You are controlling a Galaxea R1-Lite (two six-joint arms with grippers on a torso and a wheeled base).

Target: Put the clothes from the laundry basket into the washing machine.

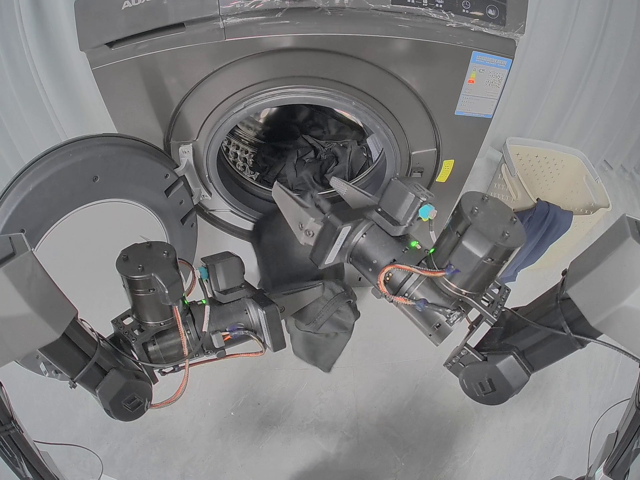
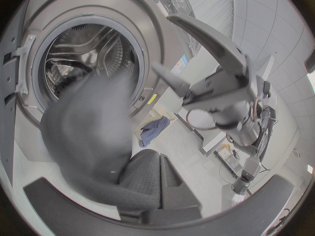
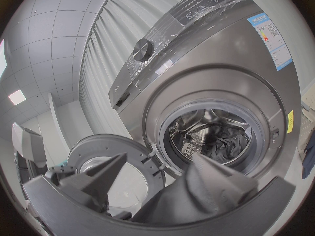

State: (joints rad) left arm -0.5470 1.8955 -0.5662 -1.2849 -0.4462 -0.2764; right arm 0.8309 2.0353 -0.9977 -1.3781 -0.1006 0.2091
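Note:
The washing machine stands with its drum open, and dark clothes lie inside. A dark garment hangs in front of the machine. My left gripper is shut on its lower end below the opening, and the cloth rises from it to my right gripper. My right gripper is open at the lip of the drum, with the garment draped over one finger. A cream laundry basket stands right of the machine with a blue garment over its edge.
The round machine door is swung wide open to the left, close to my left arm. Grey floor lies free in front of the machine. White curtains hang behind it.

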